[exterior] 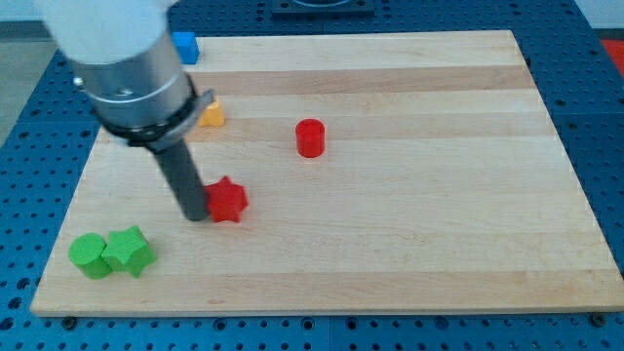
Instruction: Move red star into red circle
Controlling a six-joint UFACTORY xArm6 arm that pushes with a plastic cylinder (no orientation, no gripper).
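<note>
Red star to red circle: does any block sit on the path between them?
Nothing visible does. The board between the red star and the red circle is bare. My tip sits against the star's left side; the yellow block lies off that line.

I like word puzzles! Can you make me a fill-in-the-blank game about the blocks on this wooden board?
1. My tip is touching the view's left side of the red ____.
2. The red circle sits toward the view's top and ____ of the red star.
3. The two ____ blocks sit side by side near the view's bottom left corner.
4. The blue block is at the board's ____ edge in the view.

Missing words: star; right; green; top
</note>
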